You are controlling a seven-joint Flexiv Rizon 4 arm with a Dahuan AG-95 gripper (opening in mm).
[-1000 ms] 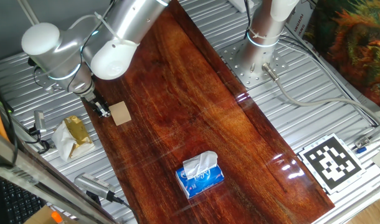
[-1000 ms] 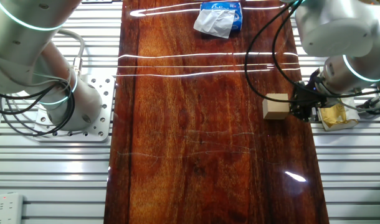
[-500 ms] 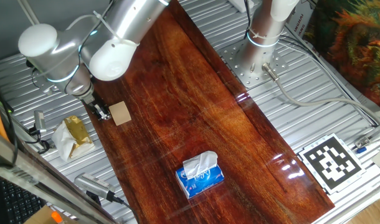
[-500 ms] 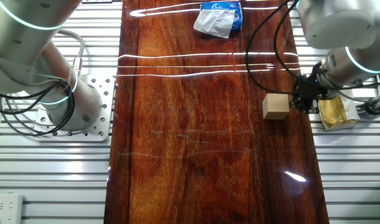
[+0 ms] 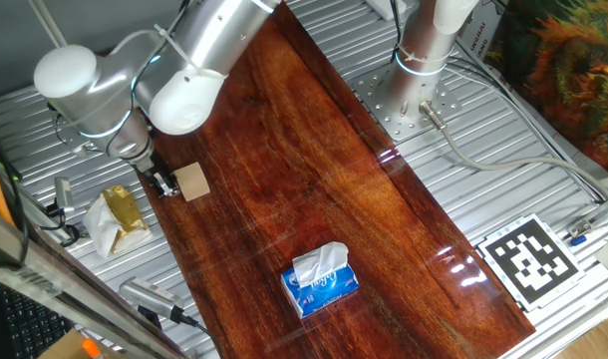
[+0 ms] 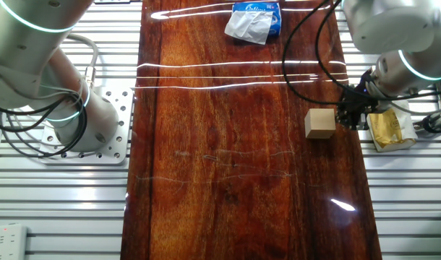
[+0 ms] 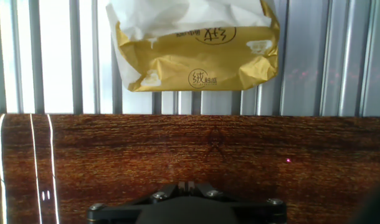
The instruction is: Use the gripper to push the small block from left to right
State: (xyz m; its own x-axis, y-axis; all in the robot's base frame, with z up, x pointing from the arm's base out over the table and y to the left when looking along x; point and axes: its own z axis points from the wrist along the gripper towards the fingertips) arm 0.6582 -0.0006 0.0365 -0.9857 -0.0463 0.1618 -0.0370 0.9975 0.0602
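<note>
Your fingers (image 5: 163, 183) sit low at edge of dark wood desk (image 5: 314, 189), right beside small block (image 5: 192, 181). In other fixed view, fingers (image 6: 348, 115) just right of small block (image 6: 320, 123), about touching; cannot tell for sure. Block rests flat on desk, near its edge. Your fingers are together, with nothing between them. Yellow-white wrapper (image 7: 196, 43) lies on metal slats past desk edge. Blue tissue pack (image 5: 321, 280) well apart, further along desk.
</note>
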